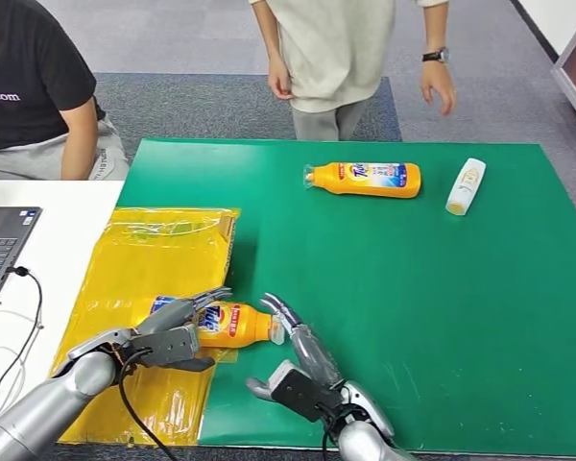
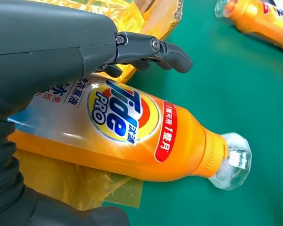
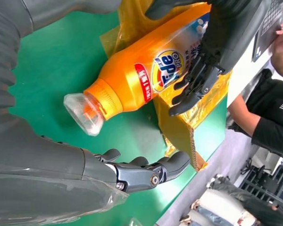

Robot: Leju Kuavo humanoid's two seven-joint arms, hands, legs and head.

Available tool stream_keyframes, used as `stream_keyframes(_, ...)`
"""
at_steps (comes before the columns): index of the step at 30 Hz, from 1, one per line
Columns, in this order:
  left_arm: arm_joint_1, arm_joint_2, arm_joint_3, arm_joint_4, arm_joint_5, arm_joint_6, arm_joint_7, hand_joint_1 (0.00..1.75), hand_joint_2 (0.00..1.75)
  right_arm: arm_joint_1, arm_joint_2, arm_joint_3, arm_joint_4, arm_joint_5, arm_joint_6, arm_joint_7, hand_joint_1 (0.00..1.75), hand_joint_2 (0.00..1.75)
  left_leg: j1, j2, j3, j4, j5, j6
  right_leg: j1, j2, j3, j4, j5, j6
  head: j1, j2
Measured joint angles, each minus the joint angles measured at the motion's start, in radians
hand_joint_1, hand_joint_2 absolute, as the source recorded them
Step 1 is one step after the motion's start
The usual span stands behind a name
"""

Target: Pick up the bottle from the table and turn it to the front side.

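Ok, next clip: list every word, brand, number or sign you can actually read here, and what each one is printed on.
"Tide PRO": label of the orange bottle held by the left hand.
"1": red band on that bottle, among Chinese characters.
Chinese characters on its label: present, not transcribed here.
"com": black shirt of the seated person.
Far orange bottle: label too small to read.
White bottle: print too small to read.

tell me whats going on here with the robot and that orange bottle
The left robot hand holds an orange Tide bottle on its side, label showing, at the edge of a yellow-wrapped cardboard box on the green table. The right robot hand is open beside the bottle's clear cap, not gripping it. A second orange bottle and a white bottle lie farther away, near a standing person.
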Motion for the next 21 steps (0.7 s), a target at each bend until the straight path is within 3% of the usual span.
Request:
stream_keyframes(13,0.042,-0.019,0.044,-0.006,-0.117,0.093,-0.029,0.0,1.75,0.008,0.0,0.005,0.006,0.005,-0.008,0.012,0.0,1.75,0.0,0.0,0.001,0.0,0.0,-0.001,0.0,0.0,0.0,0.0,0.001,0.0,0.0,0.0)
stream_keyframes(21,0.205,-0.061,0.124,-0.258,-0.098,0.18,-0.125,0.0,1.75,0.077,-0.013,-0.007,-0.026,0.035,-0.032,0.009,0.0,1.75,0.0,0.0,-0.001,0.0,-0.002,0.001,-0.001,0.0,-0.001,0.0,-0.001,0.002,0.0,0.0)
